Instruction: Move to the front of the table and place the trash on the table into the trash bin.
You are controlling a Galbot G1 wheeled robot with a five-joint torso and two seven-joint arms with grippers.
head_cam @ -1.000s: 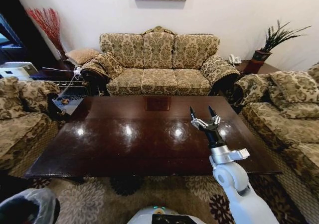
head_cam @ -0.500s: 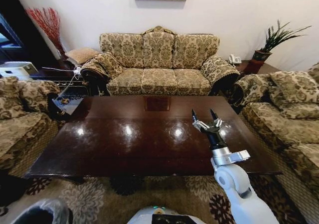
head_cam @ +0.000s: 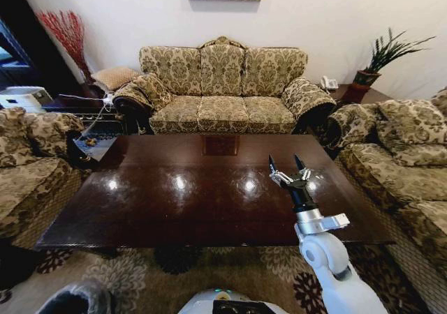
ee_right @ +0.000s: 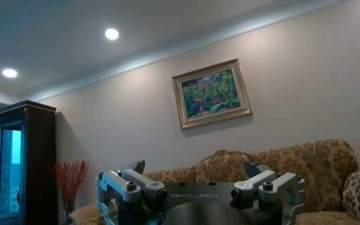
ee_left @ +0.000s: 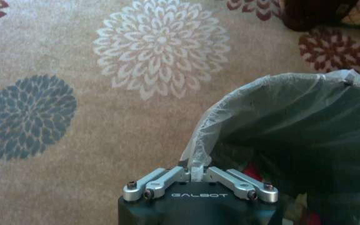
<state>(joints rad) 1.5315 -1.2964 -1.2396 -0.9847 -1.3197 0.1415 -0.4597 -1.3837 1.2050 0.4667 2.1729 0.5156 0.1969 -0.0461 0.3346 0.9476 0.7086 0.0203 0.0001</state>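
Right now the left gripper (ee_left: 198, 174) has its fingers clenched on the bag liner of the trash bin (ee_left: 305, 136) over the flowered carpet (ee_left: 73, 93), while the right gripper (head_cam: 287, 166) hovers above the glossy worktop (head_cam: 174, 195), fingers spread apart and pointing upward.

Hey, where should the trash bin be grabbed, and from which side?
By its rim, from above. The bin opens upward, and its thin, bag-lined edge probably fits between two fingers, one inside and one outside. The left hand is pinched shut on that edge. The right hand hangs open over the table.
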